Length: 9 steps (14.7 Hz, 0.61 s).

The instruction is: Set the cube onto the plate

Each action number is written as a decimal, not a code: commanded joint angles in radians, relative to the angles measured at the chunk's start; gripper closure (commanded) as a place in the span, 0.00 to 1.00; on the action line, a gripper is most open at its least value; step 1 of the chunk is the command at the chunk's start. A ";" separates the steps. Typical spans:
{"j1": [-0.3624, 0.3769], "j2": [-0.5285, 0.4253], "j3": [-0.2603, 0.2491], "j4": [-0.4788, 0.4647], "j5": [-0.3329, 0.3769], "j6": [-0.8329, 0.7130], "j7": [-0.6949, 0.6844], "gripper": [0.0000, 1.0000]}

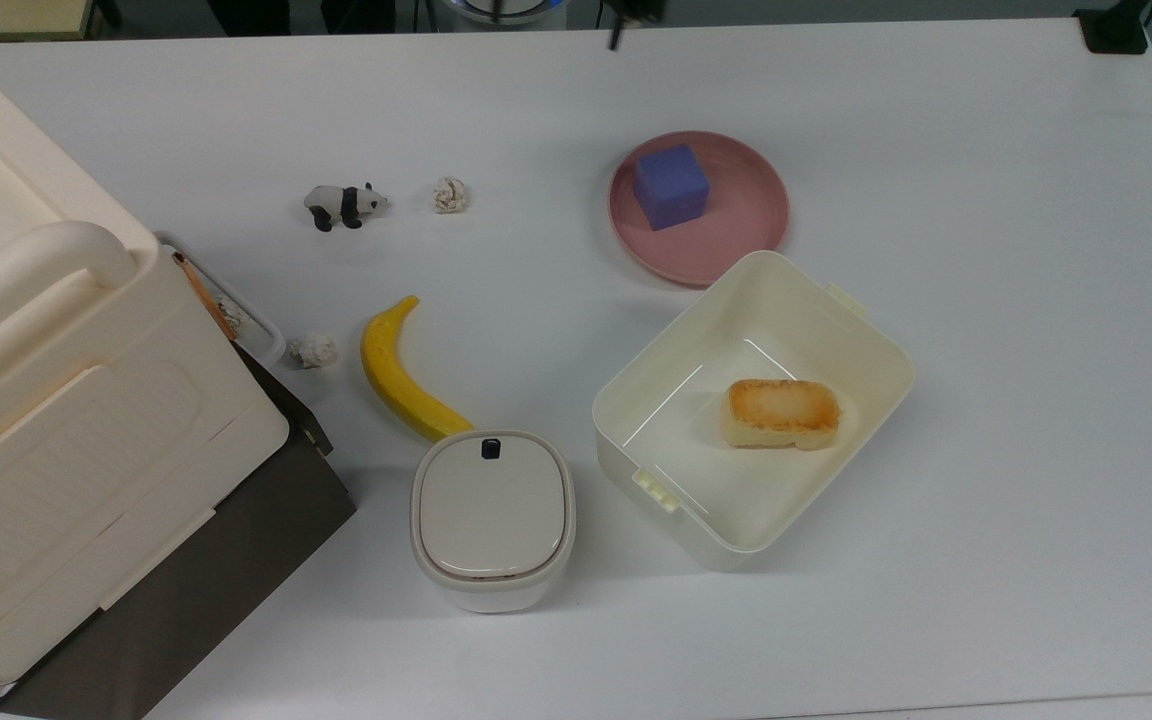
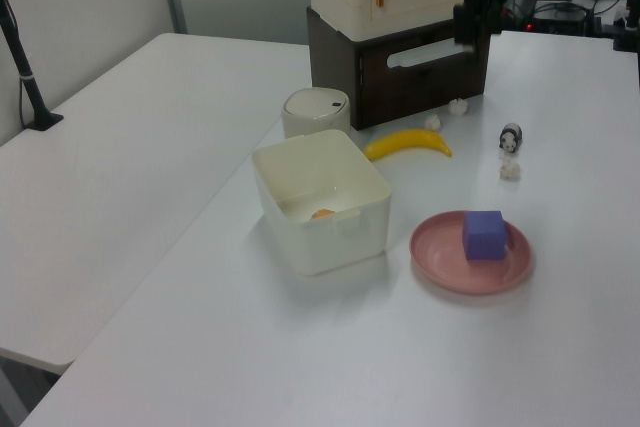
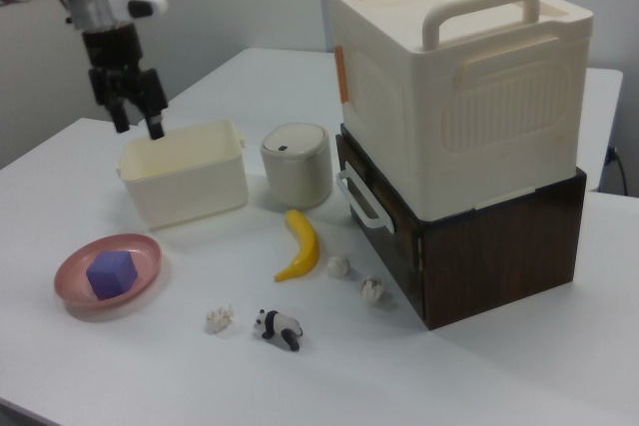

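The purple-blue cube [image 1: 671, 187] rests flat on the pink plate [image 1: 746, 228], toward the top view's left side of it, with nothing touching it. The same cube [image 3: 111, 272] and plate [image 3: 73, 266] lie at the right view's lower left. My gripper [image 3: 139, 128] hangs open and empty high above the table, well clear of the plate and up over the cream tub's far side in the right view. In the left view the gripper [image 2: 470, 33] is a dark shape high in front of the brown cabinet.
A cream tub [image 1: 876, 335] holding a bread piece [image 1: 782, 412] sits right beside the plate. A lidded canister [image 1: 492, 515], banana [image 1: 396, 375], toy panda [image 1: 344, 205] and paper balls [image 1: 449, 194] lie toward the top view's left. A large cream box [image 1: 56, 400] on a brown cabinet fills that side.
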 commanded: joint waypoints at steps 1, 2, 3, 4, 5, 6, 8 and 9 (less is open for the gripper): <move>0.009 -0.045 -0.155 0.003 0.069 0.056 -0.129 0.00; 0.010 -0.056 -0.191 0.003 0.088 0.070 -0.161 0.00; 0.010 -0.061 -0.225 0.003 0.097 0.089 -0.191 0.00; 0.010 -0.059 -0.250 0.002 0.103 0.102 -0.214 0.00; 0.010 -0.058 -0.268 0.003 0.106 0.111 -0.228 0.00; 0.009 -0.054 -0.282 0.002 0.106 0.123 -0.231 0.00; 0.009 -0.051 -0.288 -0.003 0.106 0.133 -0.228 0.00; 0.009 -0.054 -0.288 -0.003 0.108 0.128 -0.228 0.00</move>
